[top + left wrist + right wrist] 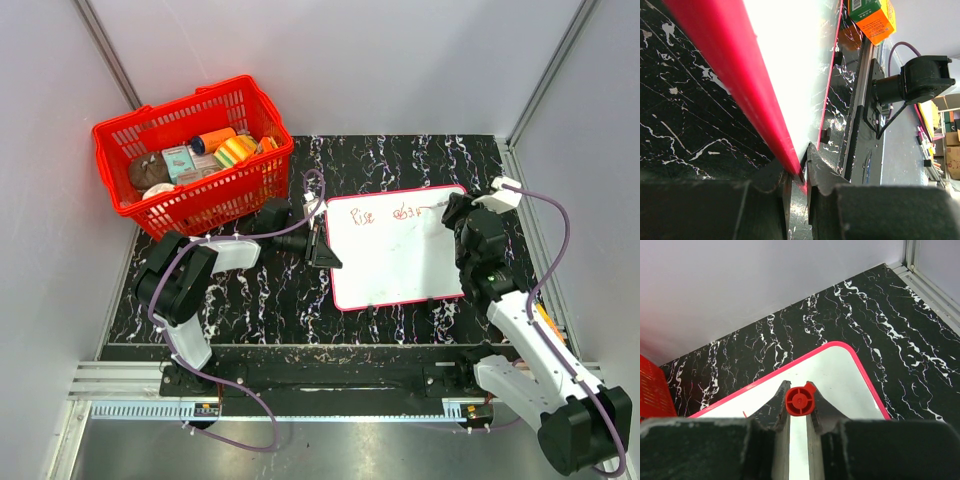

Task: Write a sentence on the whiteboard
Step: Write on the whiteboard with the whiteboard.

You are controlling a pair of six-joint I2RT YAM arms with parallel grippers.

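Firstly, from the top camera we see the whiteboard (395, 262) held at a tilt over the black marble table (400, 160), a little right of the middle of the frame and slightly turned. Near its upper edge stands the sentence (385, 214), thin red handwriting in two small groups; we cannot read the letters surely. The left gripper (322, 247) is at the left edge of the board and closed on it. The right gripper (447, 210) is over the upper right corner of the board, just beside the end of the writing. A red basket (195, 150) with packets inside stands in the upper left, well apart from the board.

Next, the left wrist camera. At the bottom middle the left gripper (801, 172) pinches the red-pink edge of the whiteboard (790, 55), which runs from the upper left down between the jaws; both fingers touch it. An orange and green box (872, 17) lies in the upper right corner, and a black arm joint (920, 80) is at the right.

Finally, the right wrist camera. At the bottom middle the right gripper (799, 390) is closed on a red marker (800, 401); we see only its round end between the fingers. Behind it the whiteboard (850, 370) shows one rounded corner above the table (880, 305). A piece of the red basket (652, 390) is at the left edge.
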